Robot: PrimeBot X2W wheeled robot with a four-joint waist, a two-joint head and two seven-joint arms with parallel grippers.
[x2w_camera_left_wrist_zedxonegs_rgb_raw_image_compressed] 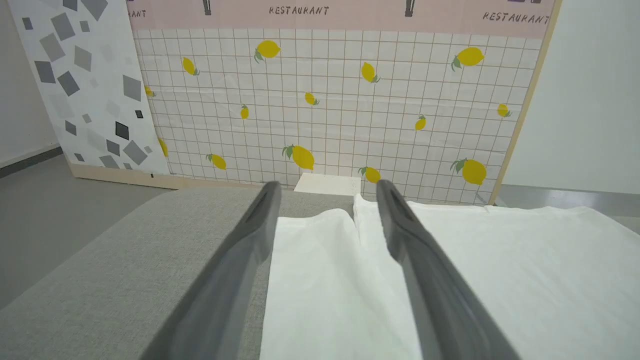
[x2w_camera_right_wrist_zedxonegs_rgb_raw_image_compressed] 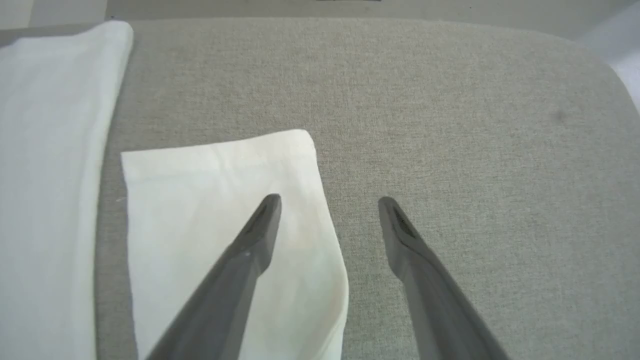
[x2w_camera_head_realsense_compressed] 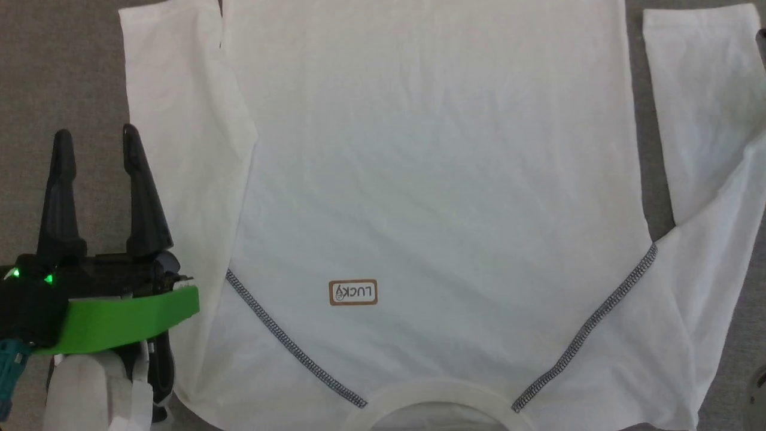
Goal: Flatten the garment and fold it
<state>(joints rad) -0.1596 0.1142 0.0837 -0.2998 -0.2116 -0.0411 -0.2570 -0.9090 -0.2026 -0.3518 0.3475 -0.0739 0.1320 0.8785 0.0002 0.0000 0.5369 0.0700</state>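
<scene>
The garment, a white long-sleeved shirt, lies spread flat on the grey table, collar toward me, with dark zigzag seams and a brown-bordered patch. Both sleeves run up along the body's sides. My left gripper stands open at the lower left, beside the left sleeve, nothing between its fingers. In the left wrist view the left gripper is open above that sleeve. In the right wrist view my right gripper is open over the outer edge of the right sleeve's cuff, holding nothing.
The grey fabric table extends past the cuff to a rounded far edge. Beyond the table in the left wrist view stand a lemon-patterned wall panel, a small white box and bare floor.
</scene>
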